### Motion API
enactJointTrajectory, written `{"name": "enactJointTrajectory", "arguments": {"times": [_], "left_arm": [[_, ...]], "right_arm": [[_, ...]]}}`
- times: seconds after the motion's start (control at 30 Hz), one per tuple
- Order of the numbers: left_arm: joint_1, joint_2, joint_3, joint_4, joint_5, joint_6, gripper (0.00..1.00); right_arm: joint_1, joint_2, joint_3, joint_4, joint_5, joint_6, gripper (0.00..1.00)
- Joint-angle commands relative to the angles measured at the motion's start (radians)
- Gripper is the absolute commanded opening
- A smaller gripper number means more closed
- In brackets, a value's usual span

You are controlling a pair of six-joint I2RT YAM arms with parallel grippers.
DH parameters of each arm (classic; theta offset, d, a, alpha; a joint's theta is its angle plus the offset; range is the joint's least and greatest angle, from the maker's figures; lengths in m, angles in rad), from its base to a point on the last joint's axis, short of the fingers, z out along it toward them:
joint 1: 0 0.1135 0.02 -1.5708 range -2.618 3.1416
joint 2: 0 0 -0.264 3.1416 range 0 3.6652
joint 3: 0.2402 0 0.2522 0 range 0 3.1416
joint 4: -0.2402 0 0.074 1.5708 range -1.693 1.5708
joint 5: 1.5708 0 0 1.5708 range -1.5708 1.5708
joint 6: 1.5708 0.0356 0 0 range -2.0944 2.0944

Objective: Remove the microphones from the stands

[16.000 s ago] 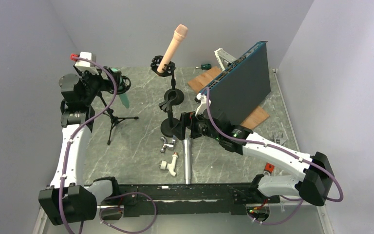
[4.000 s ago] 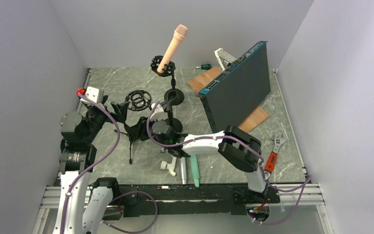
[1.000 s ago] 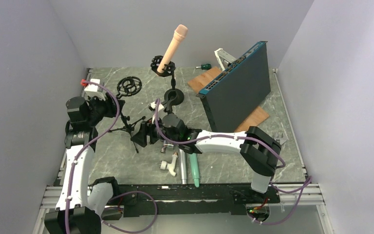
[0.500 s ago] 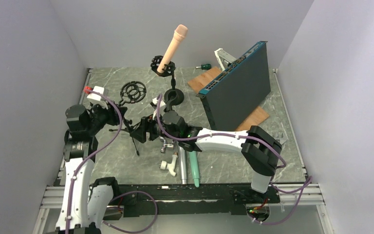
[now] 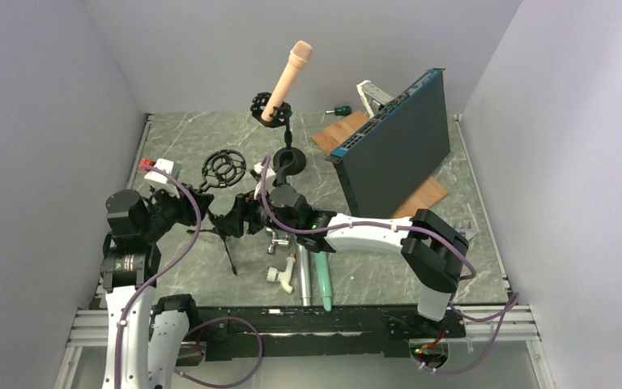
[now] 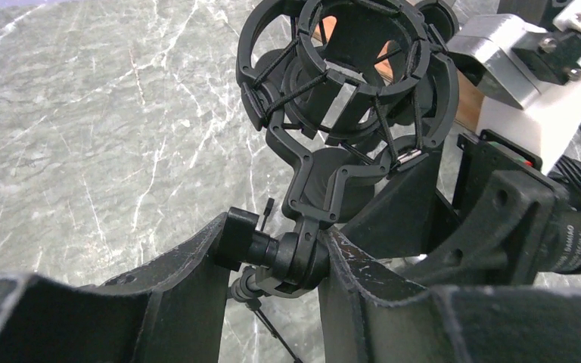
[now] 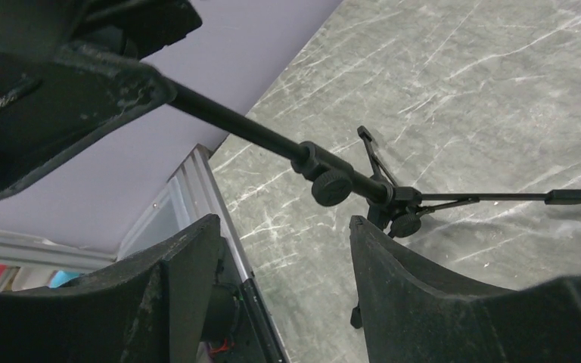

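The small black tripod stand [image 5: 225,237] leans over at the table's left, and its round shock mount [image 5: 223,168] holds nothing. My left gripper [image 5: 192,209] is shut on the stand's swivel joint [image 6: 295,257], just under the empty mount [image 6: 348,68]. Beside the pole my right gripper [image 5: 236,220] is open; in the right wrist view the pole [image 7: 272,144] and tripod legs [image 7: 454,198] lie beyond its gripper [image 7: 281,227], untouched. A teal microphone [image 5: 325,279] lies flat near the front edge. A peach microphone [image 5: 287,74] sits in a second stand [image 5: 283,166] at the back.
A silver microphone [image 5: 304,275] and white pipe fittings [image 5: 282,274] lie beside the teal one. A dark slab [image 5: 397,146] leans on wooden boards at the back right. A wrench [image 5: 457,243] lies at the right. The table's left rail [image 7: 219,227] is close.
My left arm has drawn the tripod stand toward the near edge, and the shock mount has come forward with it. The right gripper's jaws have narrowed a little beside the pole.
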Motion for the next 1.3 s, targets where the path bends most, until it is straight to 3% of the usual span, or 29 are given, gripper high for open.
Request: {"name": "enactJointTrajectory", "arguments": {"times": [0.0, 0.2, 0.6, 0.83, 0.97, 1.03, 1.13, 1.27], "left_arm": [[-0.005, -0.025, 0.024, -0.128, 0.058, -0.013, 0.00], [-0.005, -0.041, 0.056, -0.195, 0.057, -0.008, 0.00], [-0.005, -0.032, 0.050, -0.173, 0.058, -0.010, 0.00], [-0.005, -0.017, 0.069, -0.168, 0.045, -0.027, 0.04], [-0.005, -0.006, 0.064, -0.154, 0.032, -0.035, 0.08], [-0.005, 0.000, 0.063, -0.151, 0.018, -0.039, 0.13], [-0.005, 0.007, 0.053, -0.133, 0.005, -0.053, 0.22], [-0.006, 0.010, 0.029, -0.101, 0.005, -0.061, 0.30]], "right_arm": [[0.003, 0.008, 0.017, 0.038, -0.014, 0.012, 0.62], [0.012, 0.052, 0.050, 0.032, -0.030, -0.007, 0.55], [0.021, 0.118, 0.090, 0.069, -0.075, -0.040, 0.45], [0.034, 0.127, 0.015, 0.199, -0.027, -0.063, 0.45], [0.034, 0.126, -0.011, 0.261, -0.027, -0.061, 0.37], [0.037, 0.112, -0.039, 0.281, -0.009, -0.060, 0.43], [0.040, 0.087, -0.088, 0.309, 0.026, -0.062, 0.63], [0.040, 0.086, -0.083, 0.289, 0.021, -0.075, 0.69]]}}
